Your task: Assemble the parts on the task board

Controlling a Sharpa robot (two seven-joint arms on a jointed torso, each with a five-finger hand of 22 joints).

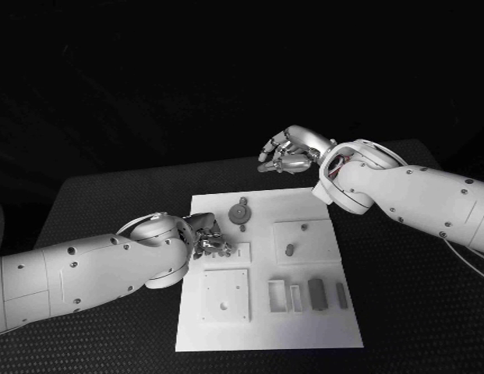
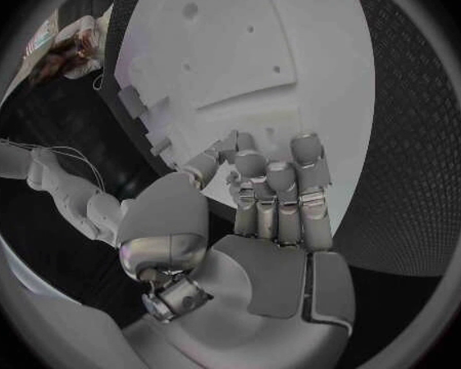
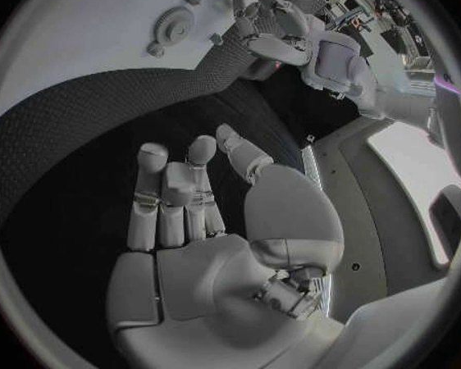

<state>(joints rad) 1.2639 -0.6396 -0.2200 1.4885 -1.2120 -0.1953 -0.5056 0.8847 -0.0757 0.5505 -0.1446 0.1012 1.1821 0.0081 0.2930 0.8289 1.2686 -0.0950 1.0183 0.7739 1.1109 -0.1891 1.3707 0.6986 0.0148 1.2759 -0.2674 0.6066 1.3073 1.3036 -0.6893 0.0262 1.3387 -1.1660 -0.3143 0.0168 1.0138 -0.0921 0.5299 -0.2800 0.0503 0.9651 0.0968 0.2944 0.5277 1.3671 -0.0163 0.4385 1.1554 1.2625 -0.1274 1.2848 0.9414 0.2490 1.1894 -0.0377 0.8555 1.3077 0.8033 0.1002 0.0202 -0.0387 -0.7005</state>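
**Assembly status: left hand at the board's left edge, right hand clear of the board**

My left hand (image 1: 203,234) is over the left edge of the task board (image 1: 309,327), beside a small raised block (image 1: 239,252). In the left wrist view its fingers (image 2: 276,193) are curled in close together above the white plate. I see no part between them, but the fingertips hide what lies under them, so I cannot tell whether anything is pinched there.

My right hand (image 1: 290,152) is raised over the black desk (image 1: 107,195) just beyond the board's far edge, well apart from every part. In the right wrist view its fingers (image 3: 164,193) are spread and loosely bent, with nothing in them.

Parts on the board:
- A round disc part (image 1: 241,212) lies near the far left of the board, just beyond my left hand.
- A small peg (image 1: 290,250) stands on the raised square plate (image 1: 307,240) right of centre.
- Two dark bar parts (image 1: 318,293) lie side by side near the right of the near half, next to a row of open rectangular slots (image 1: 277,295).
- A square plate with holes (image 1: 225,294) occupies the near left.

Judgement: the task is at an early stage; the bars are not yet seated in the slots. The current step appears to be a pick or adjustment by my left hand. The next move calls for a confirmed pinch on one part, then alignment over its matching seat.
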